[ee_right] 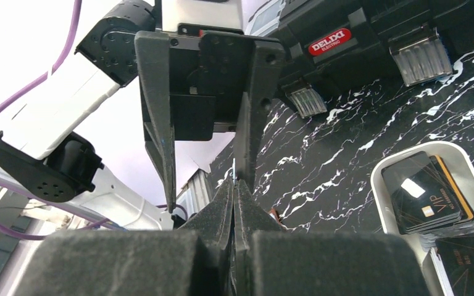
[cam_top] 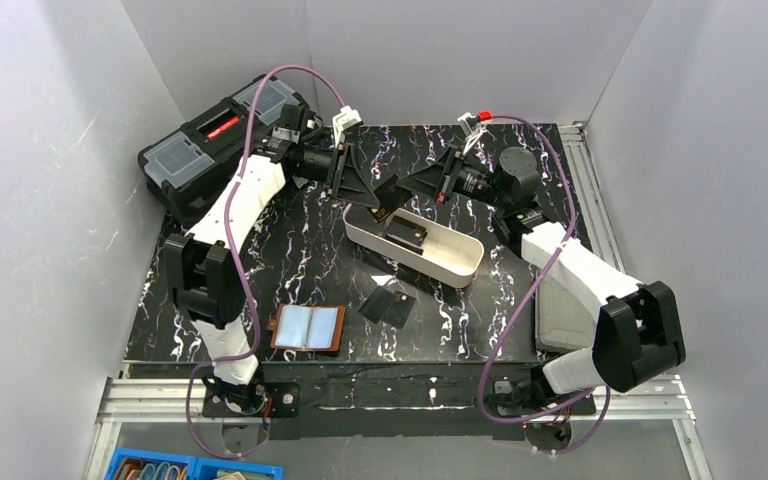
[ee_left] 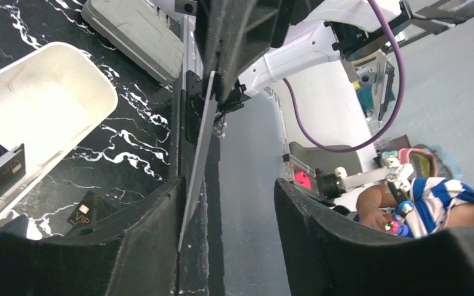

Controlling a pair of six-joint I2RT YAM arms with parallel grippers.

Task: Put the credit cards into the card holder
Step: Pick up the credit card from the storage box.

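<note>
Over black marbled table (cam_top: 300, 262), grey walls (cam_top: 460, 60), right jaws pinching credit card (ee_left: 197, 160), left jaws spread

— How is the light?
— Bright and even, from above. The top view is sharp, with only soft shadows under the arms on the table (cam_top: 260, 260).
— Any glare?
— From the right wrist, the background beyond the left gripper (ee_right: 208, 194) burns out white. The tray (ee_left: 43, 111) beside that gripper's fingers (ee_left: 142, 246) is nearly washed out.
— Focus?
— Those fingers, close to the lens, are dark, soft-edged masses. The credit card (ee_left: 199, 154) against them shows as a pale strip. The toolbox (ee_right: 370, 37) behind the left gripper stays crisp, its label readable.
</note>
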